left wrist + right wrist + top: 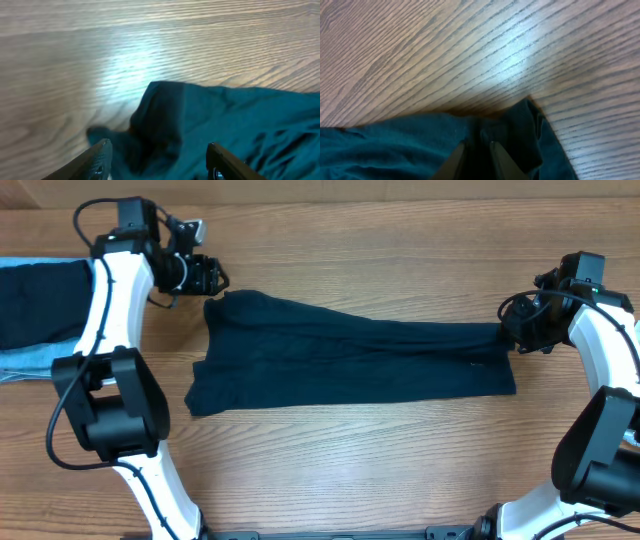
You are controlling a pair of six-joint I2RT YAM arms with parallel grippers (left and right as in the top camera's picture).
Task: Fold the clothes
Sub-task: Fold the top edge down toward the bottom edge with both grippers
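A dark navy shirt [350, 360] lies stretched across the middle of the wooden table, long and partly folded. My left gripper [212, 277] hovers at its far left corner. In the left wrist view, the left gripper [160, 152] stands open, the bunched shirt corner [165, 115] lying loose below and between the wide-apart fingers [102, 152]. My right gripper [510, 335] is at the shirt's right end. The right wrist view shows the right gripper [476, 152] with its fingers [456, 155] close together and a dark fold of the shirt [395, 145] pinched between them.
Other clothes lie stacked at the table's left edge: a dark navy piece [40, 300] on top of light blue denim [30, 360]. Bare wood [380, 460] surrounds the shirt in front and behind. Both arm bases stand at the near corners.
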